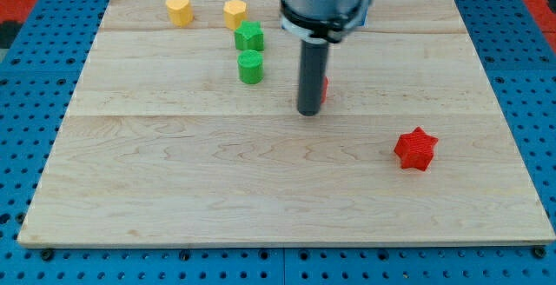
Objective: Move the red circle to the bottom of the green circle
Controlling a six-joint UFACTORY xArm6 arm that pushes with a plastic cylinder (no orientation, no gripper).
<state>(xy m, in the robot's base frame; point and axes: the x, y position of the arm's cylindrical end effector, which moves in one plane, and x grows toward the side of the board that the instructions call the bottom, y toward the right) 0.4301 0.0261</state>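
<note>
The green circle point(251, 67) stands on the wooden board point(174, 172) left of centre, toward the view's top. The red circle point(324, 89) is almost wholly hidden behind my rod; only a red sliver shows at the rod's right edge. My tip point(309, 112) rests on the board, touching or just in front of the red circle, about 65 px to the right of the green circle and a little lower.
A green star-like block point(249, 36) sits just above the green circle. A yellow heart point(179, 10) and a yellow block point(234, 13) lie near the board's top edge. A red star point(415, 149) lies at the right.
</note>
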